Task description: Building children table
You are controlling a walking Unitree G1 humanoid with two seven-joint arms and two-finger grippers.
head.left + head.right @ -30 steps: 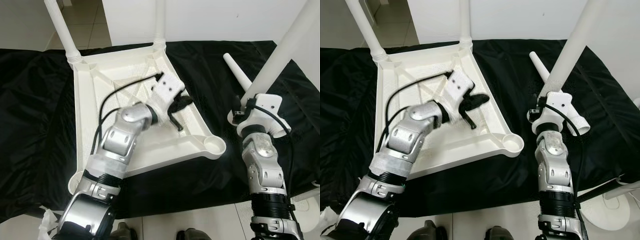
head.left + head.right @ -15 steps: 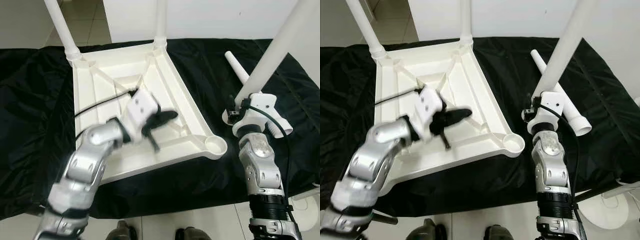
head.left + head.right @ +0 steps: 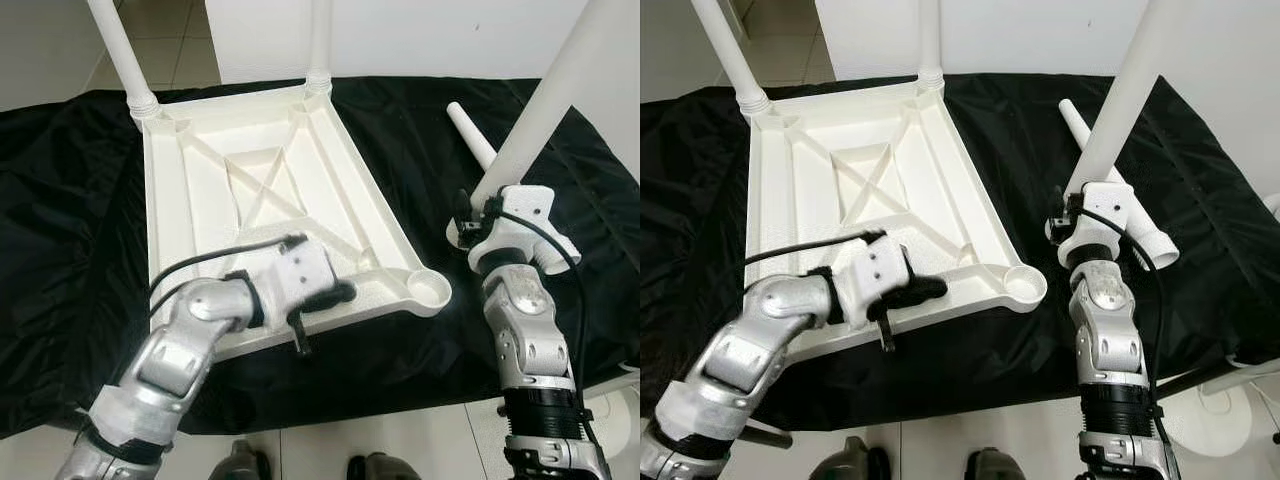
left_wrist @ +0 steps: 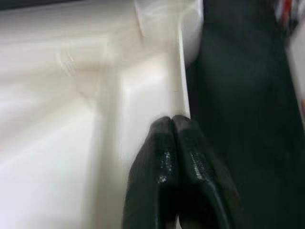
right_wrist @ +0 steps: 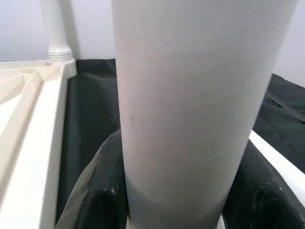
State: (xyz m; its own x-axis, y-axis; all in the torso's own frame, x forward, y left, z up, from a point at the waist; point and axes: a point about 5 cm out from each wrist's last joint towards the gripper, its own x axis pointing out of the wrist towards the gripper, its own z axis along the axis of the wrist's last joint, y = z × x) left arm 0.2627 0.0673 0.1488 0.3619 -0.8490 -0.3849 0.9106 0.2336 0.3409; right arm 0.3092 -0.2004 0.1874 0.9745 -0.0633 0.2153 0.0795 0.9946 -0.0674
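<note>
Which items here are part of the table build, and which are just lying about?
Part of the job:
- upturned white tabletop, two legs already fitted at its far corners
- empty corner socket
- white leg gripped upright in the right hand
- spare leg lying on the cloth
- left hand, shut, at the near rim

Lying about:
- black cloth
- white round base on the floor

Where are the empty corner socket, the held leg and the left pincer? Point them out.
empty corner socket (image 3: 431, 289), left eye view, its round rim.
held leg (image 3: 1118, 105), right eye view, mid shaft.
left pincer (image 4: 172, 125), left wrist view, between fingertips.
</note>
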